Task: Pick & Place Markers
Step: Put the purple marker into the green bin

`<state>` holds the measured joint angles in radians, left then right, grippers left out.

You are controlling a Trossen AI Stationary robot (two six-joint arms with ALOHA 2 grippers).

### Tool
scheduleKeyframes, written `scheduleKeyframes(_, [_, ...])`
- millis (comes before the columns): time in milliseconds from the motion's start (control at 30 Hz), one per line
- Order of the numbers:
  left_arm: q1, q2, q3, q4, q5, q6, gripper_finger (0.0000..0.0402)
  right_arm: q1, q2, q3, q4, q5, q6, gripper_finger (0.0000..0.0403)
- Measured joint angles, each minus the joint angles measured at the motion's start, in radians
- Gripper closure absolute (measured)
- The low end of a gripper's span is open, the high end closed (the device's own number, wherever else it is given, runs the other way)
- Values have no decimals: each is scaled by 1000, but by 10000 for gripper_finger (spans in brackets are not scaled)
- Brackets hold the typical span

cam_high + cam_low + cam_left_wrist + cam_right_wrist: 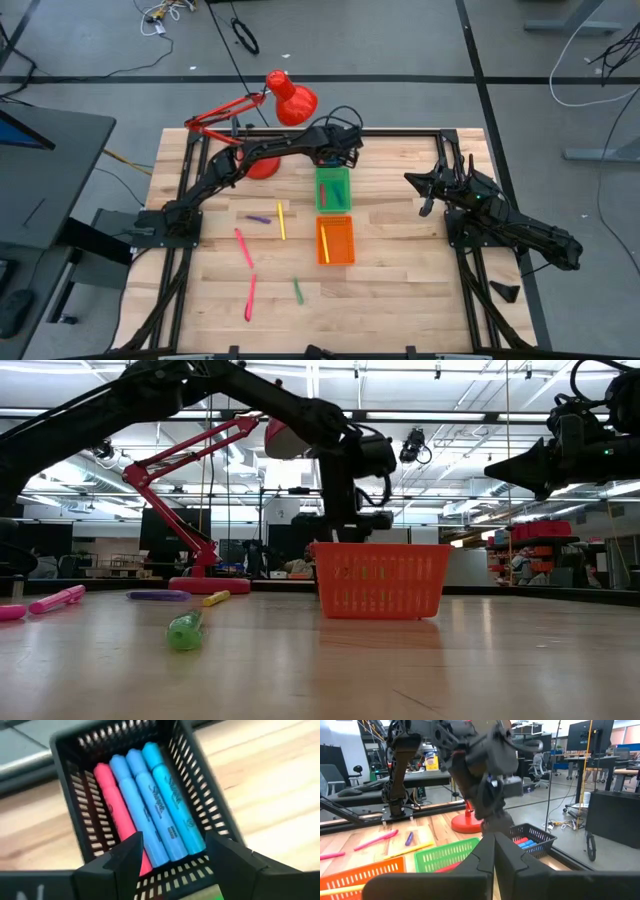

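Note:
My left gripper (173, 845) hangs open over the near end of a black tray (75, 810) at the table's far middle; nothing is between its fingers. In the tray one pink marker (116, 805) and three blue markers (150, 795) lie side by side on the floor. Loose markers lie flat on the table: purple (258, 217), yellow (281, 220), two pink (243, 247) and green (297, 290). My right gripper (428, 190) waits shut at the right side, held level above the table.
A green tray (333, 188) and an orange tray (335, 240) stand in a row in front of the black one; the orange holds a yellow marker. A red desk lamp (290, 98) stands at the far edge, close behind my left arm.

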<state>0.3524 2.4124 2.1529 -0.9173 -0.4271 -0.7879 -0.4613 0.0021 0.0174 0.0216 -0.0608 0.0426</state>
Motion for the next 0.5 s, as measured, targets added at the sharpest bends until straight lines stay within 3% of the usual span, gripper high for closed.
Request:
scheduleKeyframes(267, [9,-68,1,10,74,203,179,0,0,0,0,0,0,392])
scheduleKeyframes(500, [2,-120,1,-6,293,371,179,0,0,0,0,0,0,392])
